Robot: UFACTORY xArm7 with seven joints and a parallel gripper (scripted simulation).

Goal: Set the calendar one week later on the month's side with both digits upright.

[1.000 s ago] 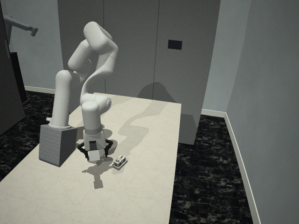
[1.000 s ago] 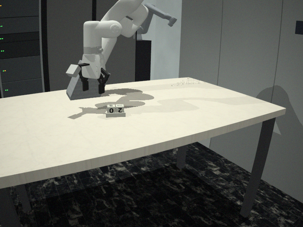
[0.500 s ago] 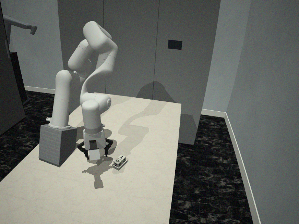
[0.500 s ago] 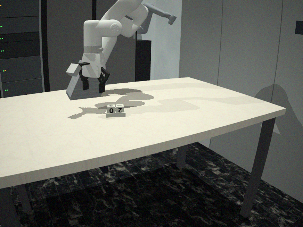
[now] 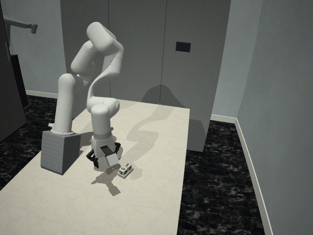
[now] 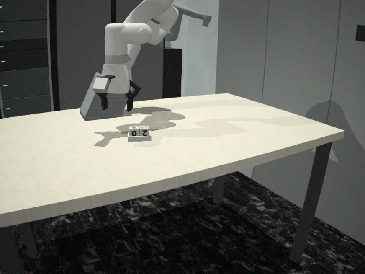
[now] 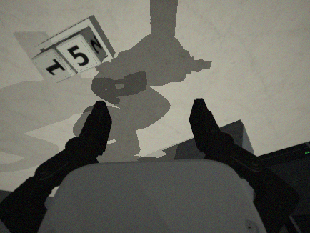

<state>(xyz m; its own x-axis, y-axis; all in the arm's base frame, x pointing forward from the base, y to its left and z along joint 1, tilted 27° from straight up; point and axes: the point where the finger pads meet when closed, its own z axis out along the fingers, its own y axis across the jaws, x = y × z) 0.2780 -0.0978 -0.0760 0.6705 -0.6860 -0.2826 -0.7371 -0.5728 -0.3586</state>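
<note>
The small white calendar tray [image 5: 125,170] lies flat on the table with two white digit cubes side by side in it. It also shows in the exterior view [image 6: 139,134] and at the upper left of the wrist view [image 7: 71,53]. The cube tops read 1 [image 7: 54,66] and 5 [image 7: 78,54]. The side towards the exterior camera reads 0 [image 6: 134,133] and 2 [image 6: 144,132]. My gripper [image 5: 104,157] hovers above the table beside the tray, towards the arm's base, apart from the cubes. It is open and empty in the exterior view [image 6: 116,104] and in the wrist view [image 7: 148,111].
The arm's grey base block [image 5: 60,151] stands on the table behind the gripper. The table's right edge [image 5: 183,161] is a short way beyond the tray. A dark rack with green lights [image 6: 23,52] stands behind the table.
</note>
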